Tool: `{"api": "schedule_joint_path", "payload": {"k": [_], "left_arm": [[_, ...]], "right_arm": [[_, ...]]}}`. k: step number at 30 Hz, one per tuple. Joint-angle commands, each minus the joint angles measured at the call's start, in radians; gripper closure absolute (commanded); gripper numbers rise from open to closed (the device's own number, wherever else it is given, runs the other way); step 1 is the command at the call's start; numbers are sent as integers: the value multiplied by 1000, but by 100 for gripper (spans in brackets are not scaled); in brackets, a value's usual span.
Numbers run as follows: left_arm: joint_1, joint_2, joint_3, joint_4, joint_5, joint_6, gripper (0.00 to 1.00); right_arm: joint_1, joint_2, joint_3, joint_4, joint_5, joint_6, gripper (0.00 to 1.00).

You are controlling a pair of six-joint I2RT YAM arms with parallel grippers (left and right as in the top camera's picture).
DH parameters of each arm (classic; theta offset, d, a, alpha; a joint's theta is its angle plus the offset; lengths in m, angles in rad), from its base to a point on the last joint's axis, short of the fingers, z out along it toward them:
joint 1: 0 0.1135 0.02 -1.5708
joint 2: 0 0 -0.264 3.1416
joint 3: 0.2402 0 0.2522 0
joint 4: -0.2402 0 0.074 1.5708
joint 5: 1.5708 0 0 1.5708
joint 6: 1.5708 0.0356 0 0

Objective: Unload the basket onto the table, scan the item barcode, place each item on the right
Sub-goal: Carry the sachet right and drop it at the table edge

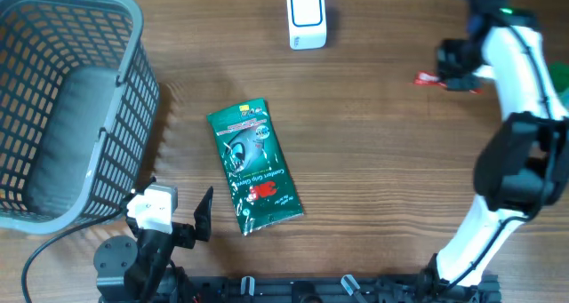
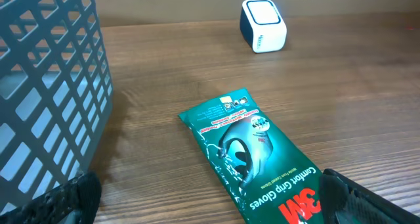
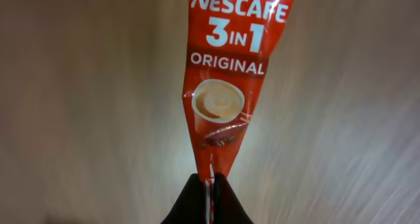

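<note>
Right claw (image 3: pixel 211 183) clenches one end of the Nescafe sachet (image 3: pixel 226 99), which juts beyond its tips

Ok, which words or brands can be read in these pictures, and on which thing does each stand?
"NESCAFE 3IN1 ORIGINAL": red coffee sachet.
"3M" and "Comfort Grip Gloves": green glove packet.
Small print at the packet's top: too small to read.
Barcode scanner: a small mark on its side, unreadable.

One arm wide, one clamped.
The left gripper (image 1: pixel 180 192) sits raised near its base, jaws spread wide; the right gripper (image 3: pixel 211 183), far out, pinches a red sachet (image 3: pixel 226 86).
</note>
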Motion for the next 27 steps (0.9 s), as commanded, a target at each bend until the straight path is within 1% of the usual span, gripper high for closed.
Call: {"api": "schedule_joint_path", "payload": {"k": [1, 4, 6, 7, 9, 10, 11, 12, 13, 14, 17, 19, 21, 24, 25, 27], "left_arm": [[-5, -6, -6, 2, 12, -10, 0], [-5, -6, -6, 2, 12, -10, 0], [-5, -6, -6, 2, 12, -10, 0], [-5, -6, -6, 2, 12, -10, 0], [-5, -6, -6, 2, 12, -10, 0], [-5, -6, -6, 2, 12, -10, 0], [-5, -6, -6, 2, 12, -10, 0], [-5, -6, -6, 2, 12, -10, 0], [-5, -6, -6, 2, 12, -10, 0], [-5, -6, -6, 2, 12, -10, 0], [-5, -6, -6, 2, 12, -10, 0], [-5, -6, -6, 2, 11, -10, 0], [-5, -6, -6, 2, 12, -10, 0], [-5, -6, -6, 2, 11, -10, 0], [-5, -6, -6, 2, 12, -10, 0], [-5, -6, -6, 2, 12, -10, 0]], "right_arm": [[-123, -5, -66, 9, 127, -1, 96], [-231, -5, -99, 7, 183, -8, 95], [-278, -5, -99, 20, 198, -43, 93], [-303, -5, -99, 41, 202, -72, 92], [-335, -5, -98, 93, 192, -179, 91], [-343, -6, -97, 108, 185, -225, 88], [-348, -6, -92, 113, 187, -260, 75], [-348, -6, -85, 113, 192, -286, 56], [-348, -10, -73, 112, 195, -328, 21], [-348, -14, -66, 111, 193, -345, 0], [-337, -52, -59, 85, 122, -370, 0], [-310, -89, -59, 71, -2, -425, 0], [-250, -119, -59, 69, -158, -526, 0], [-137, -126, -59, 46, -292, -615, 0], [-45, -124, -61, 31, -330, -656, 0], [106, -123, -66, 18, -330, -687, 0]]}}
